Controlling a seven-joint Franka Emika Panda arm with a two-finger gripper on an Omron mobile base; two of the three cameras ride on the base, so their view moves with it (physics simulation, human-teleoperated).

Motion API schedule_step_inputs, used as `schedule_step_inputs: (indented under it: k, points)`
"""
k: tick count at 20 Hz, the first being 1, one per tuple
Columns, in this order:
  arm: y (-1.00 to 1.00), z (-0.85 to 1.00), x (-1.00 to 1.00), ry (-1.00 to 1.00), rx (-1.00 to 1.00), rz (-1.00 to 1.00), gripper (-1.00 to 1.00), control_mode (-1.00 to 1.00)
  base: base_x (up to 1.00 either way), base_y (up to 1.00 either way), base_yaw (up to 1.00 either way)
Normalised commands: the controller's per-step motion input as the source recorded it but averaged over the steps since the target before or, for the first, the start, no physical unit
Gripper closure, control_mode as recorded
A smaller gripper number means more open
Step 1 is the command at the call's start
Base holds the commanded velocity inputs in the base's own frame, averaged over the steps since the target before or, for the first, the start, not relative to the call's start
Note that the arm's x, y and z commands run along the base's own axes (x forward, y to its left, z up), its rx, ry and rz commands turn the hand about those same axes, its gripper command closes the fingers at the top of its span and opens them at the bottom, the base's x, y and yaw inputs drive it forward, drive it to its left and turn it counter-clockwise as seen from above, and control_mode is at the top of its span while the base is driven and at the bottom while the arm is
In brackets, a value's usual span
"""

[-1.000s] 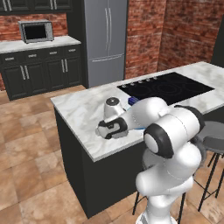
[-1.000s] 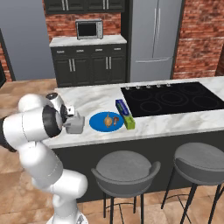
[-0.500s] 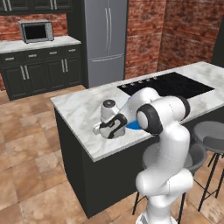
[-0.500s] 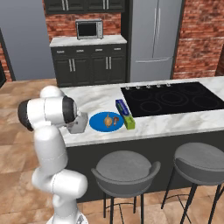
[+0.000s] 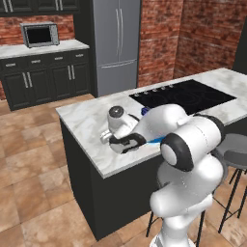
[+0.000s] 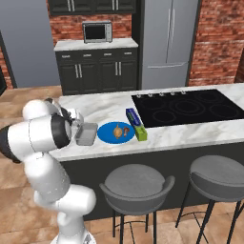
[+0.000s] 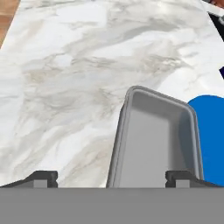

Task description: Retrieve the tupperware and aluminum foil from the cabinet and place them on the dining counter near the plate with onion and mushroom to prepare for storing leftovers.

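The clear grey tupperware [image 7: 157, 140] [image 6: 86, 134] rests on the white marble dining counter [image 6: 190, 136], just left of the blue plate [image 6: 116, 132] [image 7: 212, 127] that carries the onion and mushroom. Right of the plate lies the blue aluminum foil [image 6: 136, 124] carton, beside the cooktop. My gripper [image 7: 111, 178] [image 5: 120, 143] hangs low over the tub's near end and is open. Its fingertips [image 7: 41, 177] stand wide apart, and the right one is in front of the tub. The cabinet is at the back wall.
A black glass cooktop [image 6: 188, 107] fills the counter's right part. Two round grey stools [image 6: 136, 183] stand along the near side. Bare marble [image 7: 78, 65] stretches left of and beyond the tub. A fridge [image 6: 169, 43] and a microwave [image 6: 97, 32] stand at the back wall.
The jaws went from shut to wide open and let go of the tupperware, which now lies on the counter by the plate. The arm's elbow swung round.
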Motion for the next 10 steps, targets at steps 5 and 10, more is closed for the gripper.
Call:
schedule_step_inputs:
  k: [5,10]
  points:
    - [-0.17,1.00,-1.00,-0.23,-0.01,-0.03,-1.00,-1.00,0.00,0.00,0.00]
    - [-0.62,1.00,-0.97,-0.21,0.08,-0.05,-1.00,-1.00,0.00,0.00,0.00]
